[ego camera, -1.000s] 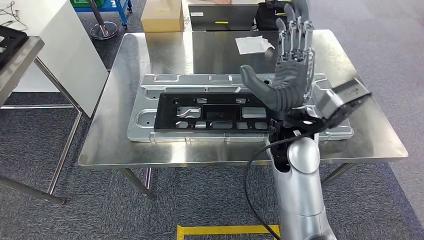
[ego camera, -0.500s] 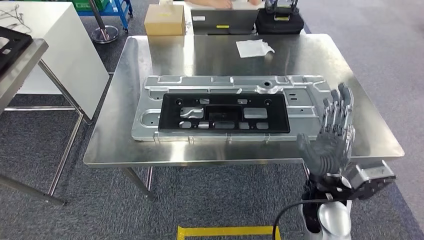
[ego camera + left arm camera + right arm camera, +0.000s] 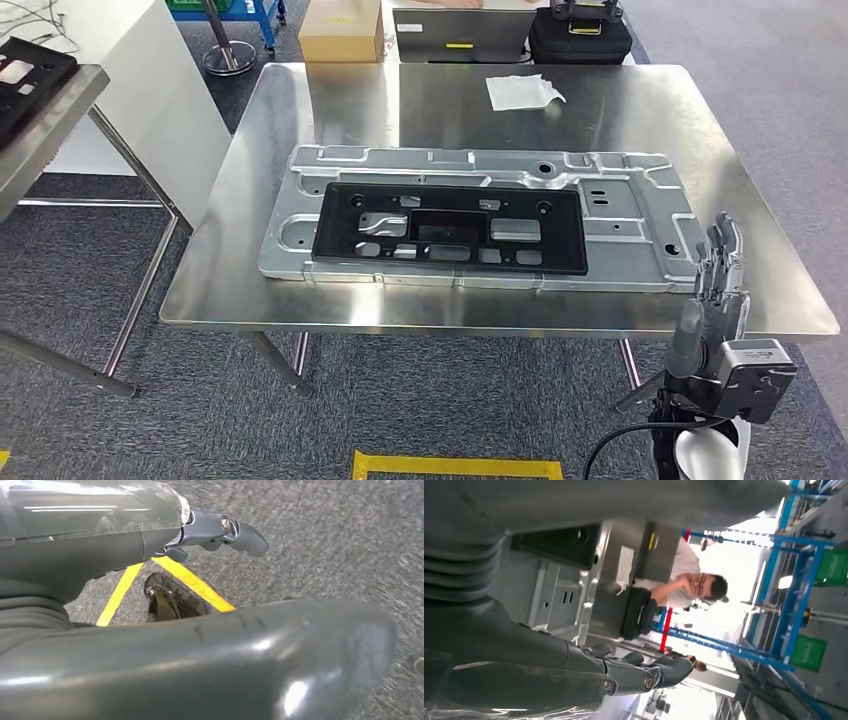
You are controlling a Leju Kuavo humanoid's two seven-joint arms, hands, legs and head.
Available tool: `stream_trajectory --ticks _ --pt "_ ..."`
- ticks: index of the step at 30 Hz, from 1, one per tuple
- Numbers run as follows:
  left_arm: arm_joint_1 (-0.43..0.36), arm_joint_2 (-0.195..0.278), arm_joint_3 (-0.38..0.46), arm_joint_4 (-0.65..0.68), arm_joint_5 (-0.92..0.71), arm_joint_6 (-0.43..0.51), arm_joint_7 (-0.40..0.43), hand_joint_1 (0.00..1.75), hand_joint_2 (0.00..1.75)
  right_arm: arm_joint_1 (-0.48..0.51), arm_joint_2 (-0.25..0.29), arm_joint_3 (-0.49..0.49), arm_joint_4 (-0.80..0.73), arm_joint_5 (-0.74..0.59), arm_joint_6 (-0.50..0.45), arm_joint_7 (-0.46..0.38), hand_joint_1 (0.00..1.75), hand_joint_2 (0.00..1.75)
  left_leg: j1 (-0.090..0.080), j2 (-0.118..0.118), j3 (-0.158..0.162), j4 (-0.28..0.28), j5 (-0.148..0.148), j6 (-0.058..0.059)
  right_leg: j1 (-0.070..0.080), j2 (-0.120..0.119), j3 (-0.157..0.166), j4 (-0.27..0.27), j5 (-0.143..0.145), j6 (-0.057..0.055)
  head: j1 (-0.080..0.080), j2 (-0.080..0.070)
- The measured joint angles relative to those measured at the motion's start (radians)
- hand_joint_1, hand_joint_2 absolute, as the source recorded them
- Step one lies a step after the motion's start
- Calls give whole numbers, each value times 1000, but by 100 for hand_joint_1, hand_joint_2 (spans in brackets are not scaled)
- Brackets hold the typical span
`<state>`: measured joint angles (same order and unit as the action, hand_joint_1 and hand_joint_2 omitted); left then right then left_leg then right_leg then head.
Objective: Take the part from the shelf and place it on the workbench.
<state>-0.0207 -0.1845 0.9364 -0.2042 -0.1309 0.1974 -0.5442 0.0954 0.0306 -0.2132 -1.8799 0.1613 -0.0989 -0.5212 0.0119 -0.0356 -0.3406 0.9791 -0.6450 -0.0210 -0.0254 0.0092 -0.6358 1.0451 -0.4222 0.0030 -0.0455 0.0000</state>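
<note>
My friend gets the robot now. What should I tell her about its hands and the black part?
Right hand: holds nothing, fingers straight, at the near right edge of the steel workbench.
Left hand: holds nothing, hangs over grey carpet with a yellow floor line.
Black part: lies flat on the silver metal panel in the middle of the workbench.
Done: the part appears to be placed.
Left: likely nothing for this part. Another black part lies on the steel table at far left.
A person sits behind the workbench.
</note>
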Motion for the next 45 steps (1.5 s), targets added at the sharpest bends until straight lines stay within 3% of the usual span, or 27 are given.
stream_trajectory --ticks 3,4,5,7,9,11,13,15,17,19,20,21,23,25,26,28,30,32,34,35,36,37,39,41,43,44,45 --pt "-3 -16 2 0 -3 19 -5 0 0 18 -6 -2 21 1 -8 -7 0 0 2 21 -110 197 -84 -12 1 -26 -1 -3 -1 -8 0 0" --pt "-2 -20 3 0 -4 22 -6 0 0 22 -8 -2 28 2 -11 -9 0 0 2 22 -143 246 -89 -14 2 -36 -3 -2 -1 -9 0 0" --pt "-2 -22 4 0 -4 26 -6 0 0 25 -8 -2 35 1 -14 -10 0 0 2 24 -160 261 -73 -15 3 -45 -4 0 0 -9 0 0" --pt "-1 -27 7 -1 -8 39 -7 0 0 28 -12 -3 49 -5 -22 -10 0 0 2 38 -141 181 9 -13 3 -64 -5 4 0 -9 0 0" --pt "-2 -36 10 -1 -14 61 -7 0 0 28 -22 -3 65 -14 -29 -10 0 0 -3 76 -102 67 72 -5 4 -82 -5 7 6 -1 0 0" --pt "-4 -49 10 -2 -20 92 -7 0 0 26 -34 -2 85 -19 -35 -10 0 0 -11 94 -100 27 90 10 4 -98 -6 4 18 12 0 0" --pt "-3 -62 10 -2 -26 118 -7 0 0 24 -43 4 104 -20 -42 -12 0 0 -14 77 -118 24 108 29 2 -111 -8 -3 32 28 0 0" --pt "-3 -72 10 -2 -31 133 -10 0 0 23 -50 12 119 -19 -48 -13 0 0 -12 60 -137 18 132 47 -1 -84 -16 11 3 40 0 0" --pt "-4 -81 10 -3 -37 141 -12 0 0 26 -58 19 131 -21 -53 -14 0 0 -13 42 -163 16 158 60 -2 -35 -42 97 -90 45 0 0" --pt "-4 -87 10 -3 -43 148 -14 0 0 31 -64 25 140 -26 -59 -16 0 0 -17 20 -193 18 181 66 2 -15 -67 214 -163 41 0 0" --pt "-4 -89 10 -3 -46 151 -15 0 0 33 -66 28 145 -30 -61 -16 0 0 -20 8 -208 20 192 67 4 -13 -64 243 -167 38 0 0" --pt "-3 -90 10 -3 -48 154 -15 0 0 35 -68 32 149 -33 -64 -17 0 0 -22 -5 -223 23 202 66 7 -11 -43 237 -151 33 0 0" --pt "-3 -93 10 -3 -53 156 -17 0 0 37 -73 37 154 -36 -66 -18 0 0 -24 -29 -246 28 219 64 14 13 45 123 -104 15 0 0" --pt "-4 -98 10 -4 -57 155 -20 0 0 39 -80 41 155 -38 -66 -19 0 0 -25 -51 -261 32 235 58 17 49 125 -4 -91 1 0 0" --pt "-5 -99 10 -4 -59 153 -21 0 0 40 -83 42 155 -40 -67 -20 0 0 -23 -61 -266 31 242 52 19 59 142 -35 -94 -2 1 0" --pt "-4 -100 10 -4 -64 150 -24 0 0 42 -87 44 155 -49 -66 -20 0 0 -21 -83 -272 25 259 38 19 45 144 -52 -82 -4 1 0" --pt "-2 -100 10 -4 -67 149 -26 0 0 41 -90 47 155 -57 -64 -19 0 0 -25 -64 -285 42 240 27 14 19 138 -69 -61 -14 0 0" --pt "-1 -100 10 -4 -64 142 -28 0 0 44 -93 49 156 -59 -63 -17 0 0 -22 -9 -313 127 154 18 11 -10 124 -77 -40 -21 -1 0" --pt "-1 -94 14 -4 -38 106 -37 0 0 46 -97 49 159 -60 -58 -15 0 0 -9 20 -341 249 78 4 11 -40 101 -75 -24 -20 -2 0" --pt "0 -88 18 -5 -22 79 -42 0 0 46 -99 50 161 -61 -55 -14 0 0 -1 24 -344 290 70 -4 10 -55 89 -73 -16 -17 -2 0" --pt "1 -78 25 -5 -9 53 -44 0 0 45 -101 52 165 -60 -53 -13 0 0 7 29 -331 300 88 -13 8 -69 76 -69 -9 -13 -2 0" --pt "2 -66 31 -5 0 33 -44 0 0 44 -102 54 168 -60 -52 -13 0 0 15 35 -301 275 120 -22 4 -83 62 -62 -4 -8 -2 0" --pt "3 -49 40 -5 4 9 -40 0 0 43 -105 56 172 -58 -52 -12 0 0 25 70 -204 149 154 -39 -2 -107 36 -41 5 6 -2 0" --pt "3 -39 44 -5 6 -4 -36 0 0 39 -109 57 174 -55 -52 -11 0 0 18 98 -148 51 138 -27 -2 -127 23 -26 13 22 -1 0" --pt "4 -33 50 -6 7 -14 -35 0 0 31 -112 61 175 -52 -51 -6 0 0 8 90 -157 34 136 3 -4 -147 22 -27 28 39 0 0" --pt "5 -31 53 -6 7 -19 -34 0 0 28 -113 63 176 -50 -51 -3 0 0 7 82 -166 30 145 15 -8 -146 20 -27 29 48 0 0" --pt "5 -29 56 -6 7 -24 -33 0 0 26 -114 65 178 -48 -51 1 0 0 6 74 -177 29 158 27 -12 -129 15 -18 13 54 0 0"
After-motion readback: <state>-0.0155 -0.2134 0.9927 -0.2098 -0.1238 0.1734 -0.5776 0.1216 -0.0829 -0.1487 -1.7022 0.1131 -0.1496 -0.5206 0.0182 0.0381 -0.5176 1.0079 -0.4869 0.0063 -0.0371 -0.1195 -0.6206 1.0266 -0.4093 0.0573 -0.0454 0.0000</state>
